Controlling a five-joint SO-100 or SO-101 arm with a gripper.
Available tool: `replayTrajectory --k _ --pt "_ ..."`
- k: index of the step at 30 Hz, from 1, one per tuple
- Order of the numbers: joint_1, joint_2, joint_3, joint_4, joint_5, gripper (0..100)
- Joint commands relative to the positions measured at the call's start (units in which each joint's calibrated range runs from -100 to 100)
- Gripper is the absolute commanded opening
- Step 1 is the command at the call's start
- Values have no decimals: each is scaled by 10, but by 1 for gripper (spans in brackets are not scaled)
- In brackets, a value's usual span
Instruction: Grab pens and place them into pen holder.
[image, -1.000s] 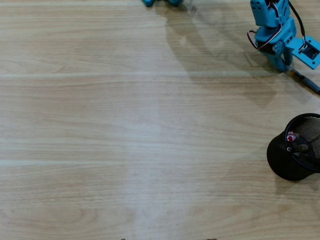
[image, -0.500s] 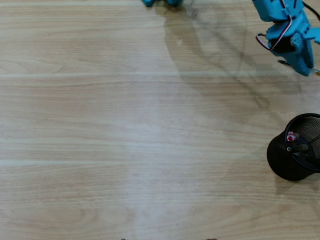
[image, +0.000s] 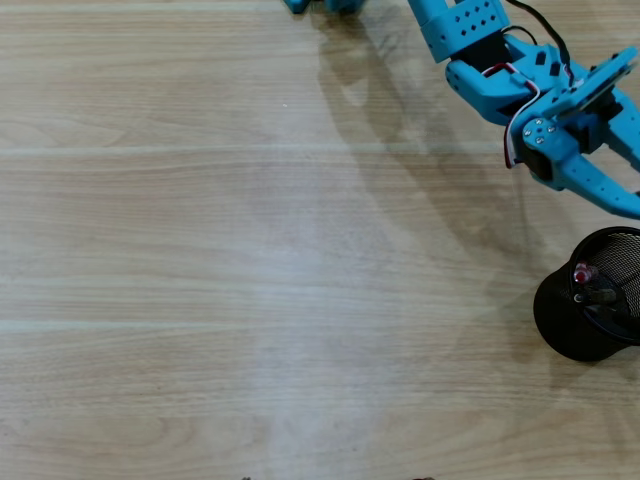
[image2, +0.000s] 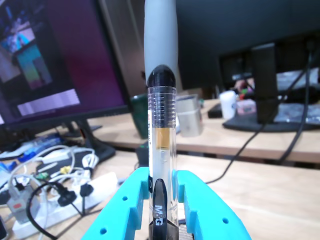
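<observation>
Gripper (image2: 161, 200), bottom centre of the wrist view, clamped on the clear-barrelled pen (image2: 161, 145), grey sleeve uppermost. Pen holder (image: 590, 300), right edge of the overhead view on the desk (image: 250, 250), already contains pens, one red-tipped. Judged nearly complete: the held pen is not yet dropped in, and no loose pens show.

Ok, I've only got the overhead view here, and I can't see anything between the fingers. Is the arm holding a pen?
Observer: Yes. In the wrist view the clear-barrelled pen is clamped between the blue fingers.
Operator: Which end sticks out?
Observer: The grey rubber sleeve. It points away from the fingers, toward the top of that view.
Operator: Is it sitting straight?
Observer: It runs upright along the middle of the wrist view, in line with the fingers.
</observation>
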Motion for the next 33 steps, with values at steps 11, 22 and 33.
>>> replayTrajectory --k 11,22,33 --pt "2 131 -183 -9 -16 2" --pt "-21 225 -229 -15 -16 3" --pt "-30 224 -225 -15 -11 14"
